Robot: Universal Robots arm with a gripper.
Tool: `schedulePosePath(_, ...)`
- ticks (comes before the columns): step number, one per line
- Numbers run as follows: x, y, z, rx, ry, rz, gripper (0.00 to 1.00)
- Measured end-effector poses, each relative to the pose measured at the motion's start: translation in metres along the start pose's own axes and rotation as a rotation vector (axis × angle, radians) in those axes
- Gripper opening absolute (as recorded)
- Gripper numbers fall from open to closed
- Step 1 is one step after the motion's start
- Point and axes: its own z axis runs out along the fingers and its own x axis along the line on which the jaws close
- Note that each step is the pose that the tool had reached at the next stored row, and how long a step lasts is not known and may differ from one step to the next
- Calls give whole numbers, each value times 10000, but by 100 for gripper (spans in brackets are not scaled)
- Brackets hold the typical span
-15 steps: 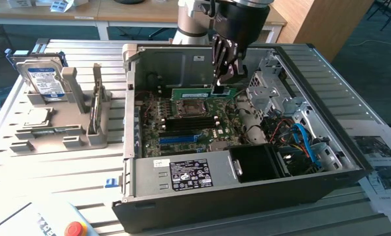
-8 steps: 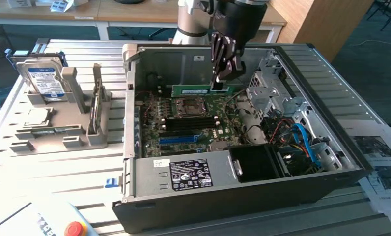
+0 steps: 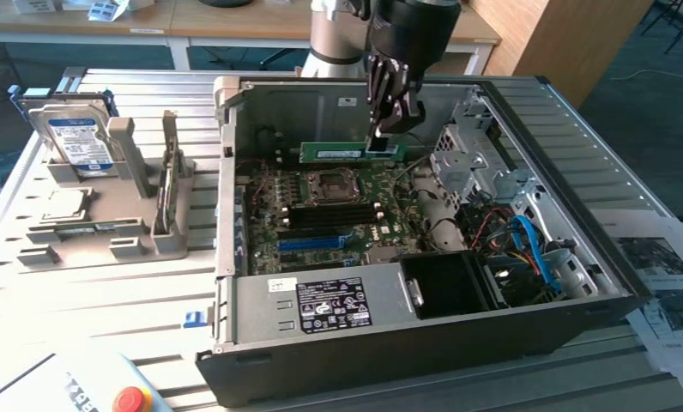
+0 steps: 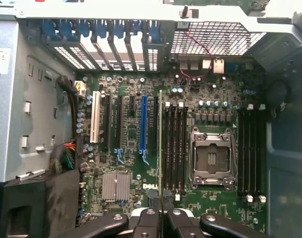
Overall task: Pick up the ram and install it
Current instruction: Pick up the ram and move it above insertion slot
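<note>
Currently the hand (image 3: 384,142) is inside the open computer case (image 3: 433,343), which lies on the slatted metal tabletop (image 3: 90,292). Its two fingers are pressed against the ram (image 3: 347,152), pinching it at the end that is toward the exterior view's right. The ram is a long green stick. It is held level on its long edge above the motherboard (image 3: 318,219), behind the empty processor socket (image 3: 328,184) as the exterior view sees it.

In the wrist view the ram (image 4: 160,144) shows edge-on as a thin pale line that runs away from the hand (image 4: 162,220). It lies parallel to the row of black memory slots (image 4: 175,148), just beside the outermost one, on the side away from the processor socket (image 4: 210,158). Whether its lower edge already touches a slot, I cannot tell.

Outside the case, at the exterior view's left, a grey holder (image 3: 101,240) stands on the tabletop. It carries a silver hard drive (image 3: 76,137) with a blue-white label and a small square processor chip (image 3: 67,206). Another thin stick (image 3: 170,163) stands on edge in the holder, in front of the processor chip as the exterior view sees it.
</note>
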Motion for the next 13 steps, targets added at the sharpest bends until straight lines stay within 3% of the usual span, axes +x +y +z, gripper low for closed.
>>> schedulePosePath(3,-6,1,0,10,1,1,12)
schedulePosePath(10,-14,0,2,198,1,-17,12)
schedulePosePath(13,-14,0,2,214,2,-20,12)
